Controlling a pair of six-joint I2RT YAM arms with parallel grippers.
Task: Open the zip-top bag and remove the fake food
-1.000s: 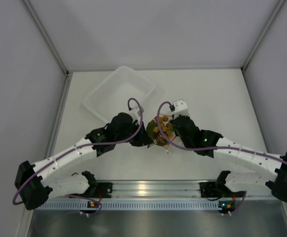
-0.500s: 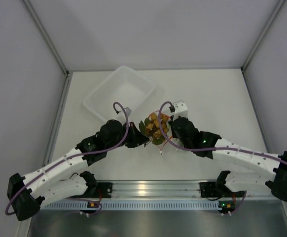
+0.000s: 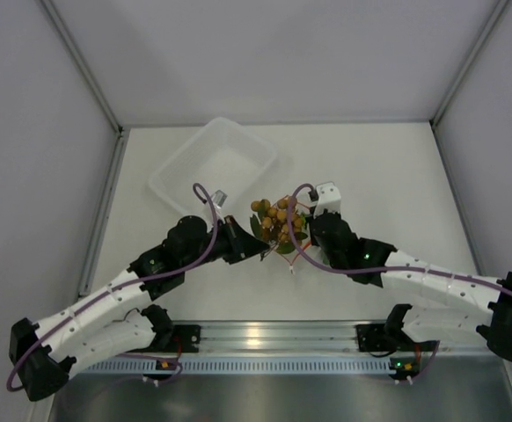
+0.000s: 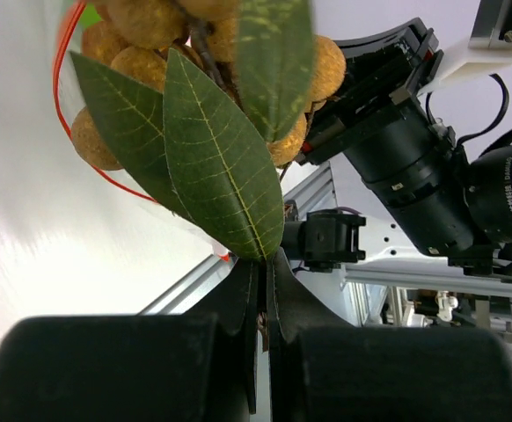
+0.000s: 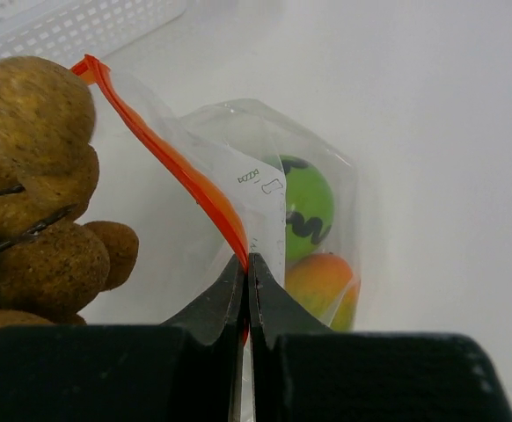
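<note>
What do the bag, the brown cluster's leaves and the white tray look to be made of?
The zip-top bag: thin clear plastic film, glossy and creased, with an orange zip strip. The leaves: likely fabric or matte plastic, with printed-looking veins. The tray: seems to be rigid translucent plastic, its surface a perforated grid.

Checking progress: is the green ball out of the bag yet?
No, the green ball sits inside the clear zip-top bag, above the mango piece.

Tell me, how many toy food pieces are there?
3. The brown-ball cluster hangs by a leaf from the left gripper; the green ball and the mango lie inside the zip-top bag that the right gripper pinches. More could be hidden.
</note>
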